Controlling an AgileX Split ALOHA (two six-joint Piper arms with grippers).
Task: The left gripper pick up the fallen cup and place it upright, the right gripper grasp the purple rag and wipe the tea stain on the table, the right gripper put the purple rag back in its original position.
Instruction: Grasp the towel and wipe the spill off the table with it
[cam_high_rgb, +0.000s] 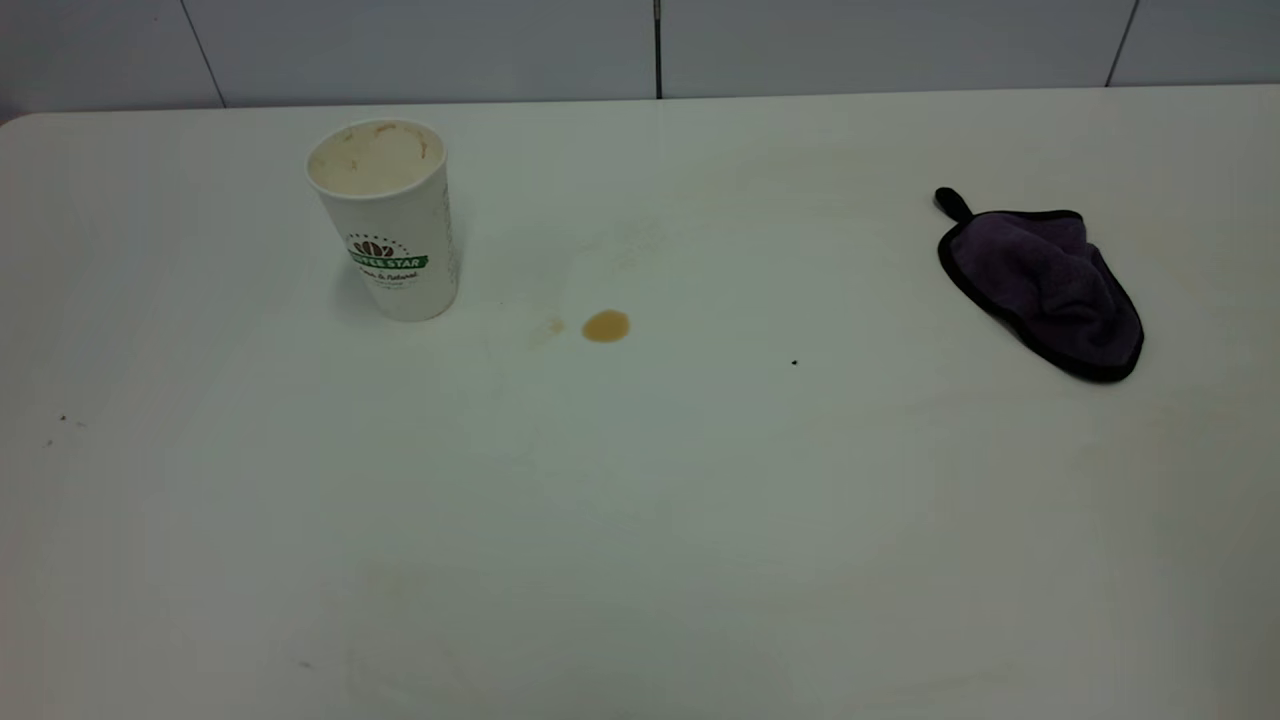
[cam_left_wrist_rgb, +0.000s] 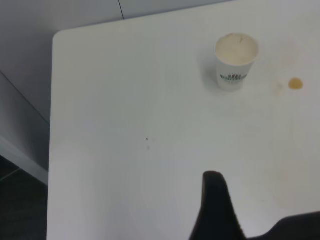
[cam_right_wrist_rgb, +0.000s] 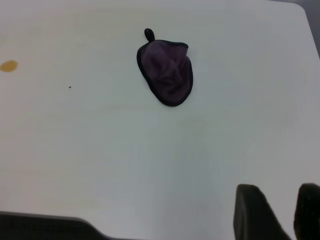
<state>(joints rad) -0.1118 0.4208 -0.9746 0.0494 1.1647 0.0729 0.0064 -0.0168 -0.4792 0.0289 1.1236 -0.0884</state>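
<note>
The cup (cam_high_rgb: 385, 215) stands upright on the table (cam_high_rgb: 640, 520) at the back left, mouth up, logo facing the camera; it also shows in the left wrist view (cam_left_wrist_rgb: 235, 65). The tea stain (cam_high_rgb: 606, 326) lies right of the cup and also shows in the left wrist view (cam_left_wrist_rgb: 295, 83) and the right wrist view (cam_right_wrist_rgb: 8, 65). The purple rag (cam_high_rgb: 1045, 285) lies flat at the right, also seen in the right wrist view (cam_right_wrist_rgb: 167, 72). My left gripper (cam_left_wrist_rgb: 265, 210) is open, empty and far back from the cup. My right gripper (cam_right_wrist_rgb: 280, 192) is empty and far from the rag, fingers slightly apart. Neither arm shows in the exterior view.
A tiny black speck (cam_high_rgb: 794, 362) lies between the stain and the rag. The table's back left corner (cam_left_wrist_rgb: 57, 37) and left edge show in the left wrist view, its right corner (cam_right_wrist_rgb: 302, 7) in the right wrist view. A grey panelled wall (cam_high_rgb: 640, 45) runs behind.
</note>
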